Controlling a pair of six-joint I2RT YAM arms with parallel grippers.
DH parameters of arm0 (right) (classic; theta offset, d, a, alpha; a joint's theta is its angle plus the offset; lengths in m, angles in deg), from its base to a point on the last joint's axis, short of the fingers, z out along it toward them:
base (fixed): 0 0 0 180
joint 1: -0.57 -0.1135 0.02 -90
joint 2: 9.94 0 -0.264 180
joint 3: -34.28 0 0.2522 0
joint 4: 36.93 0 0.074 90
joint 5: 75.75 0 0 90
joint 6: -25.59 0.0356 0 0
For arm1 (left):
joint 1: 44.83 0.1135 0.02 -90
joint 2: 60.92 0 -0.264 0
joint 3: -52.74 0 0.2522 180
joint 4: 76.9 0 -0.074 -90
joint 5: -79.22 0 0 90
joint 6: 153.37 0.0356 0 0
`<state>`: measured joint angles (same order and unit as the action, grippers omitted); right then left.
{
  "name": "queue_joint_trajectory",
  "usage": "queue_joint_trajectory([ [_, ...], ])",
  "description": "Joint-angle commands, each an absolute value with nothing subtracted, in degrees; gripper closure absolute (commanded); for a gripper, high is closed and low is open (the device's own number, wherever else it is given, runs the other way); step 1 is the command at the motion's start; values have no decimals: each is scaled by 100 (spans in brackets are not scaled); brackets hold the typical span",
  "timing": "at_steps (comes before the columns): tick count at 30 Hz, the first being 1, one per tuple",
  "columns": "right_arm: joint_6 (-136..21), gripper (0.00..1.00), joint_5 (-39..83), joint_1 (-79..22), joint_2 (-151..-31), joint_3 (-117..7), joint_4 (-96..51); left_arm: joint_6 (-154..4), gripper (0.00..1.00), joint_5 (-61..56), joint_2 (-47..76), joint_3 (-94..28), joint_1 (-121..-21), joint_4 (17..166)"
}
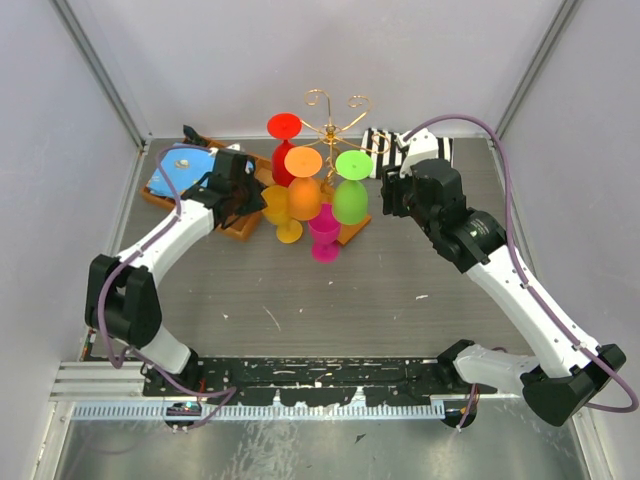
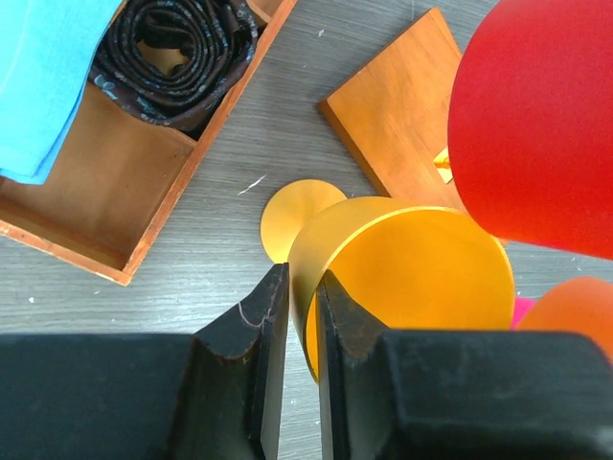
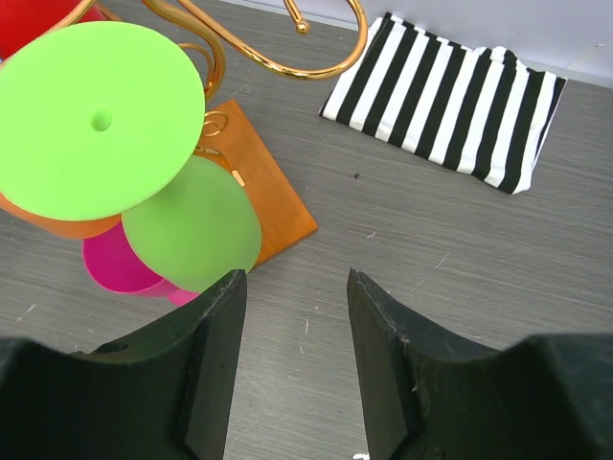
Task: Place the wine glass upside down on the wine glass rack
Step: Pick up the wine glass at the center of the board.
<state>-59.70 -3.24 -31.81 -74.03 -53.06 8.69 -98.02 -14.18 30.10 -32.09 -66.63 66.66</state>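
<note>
A yellow wine glass (image 1: 280, 207) stands upright on the table just left of the wine glass rack (image 1: 335, 125), its foot (image 2: 297, 216) on the grey surface. My left gripper (image 2: 303, 273) is closing on the near rim of its bowl (image 2: 412, 278), one finger outside and one inside. On the rack's gold wire arms, red (image 1: 284, 126), orange (image 1: 303, 162) and green (image 1: 353, 165) glasses hang upside down over the orange-brown base (image 2: 402, 105). My right gripper (image 3: 292, 278) hovers open just right of the green glass (image 3: 192, 225), holding nothing.
A wooden tray (image 1: 237, 228) with a blue cloth (image 1: 180, 170) and a dark rolled cloth (image 2: 177, 57) sits left of the rack. A pink glass (image 1: 325, 235) stands in front of the rack. A black-and-white striped cloth (image 3: 450, 96) lies at the back right.
</note>
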Motion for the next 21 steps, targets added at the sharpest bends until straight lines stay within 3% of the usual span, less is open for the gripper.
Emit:
queue_joint_trajectory([
  [1, -5940, 47, -297, -3169, -7334, -5394, 666, -9656, 78, -1583, 2727, -3354, -6680, 6452],
  [11, -5919, 47, -275, -3175, -7333, -5366, 646, -9563, 89, -1647, 2397, -3234, -6681, 6249],
  [21, -5907, 47, -251, -3171, -7351, -5330, 623, -9248, 88, -2127, 2080, -2901, -6681, 5893],
])
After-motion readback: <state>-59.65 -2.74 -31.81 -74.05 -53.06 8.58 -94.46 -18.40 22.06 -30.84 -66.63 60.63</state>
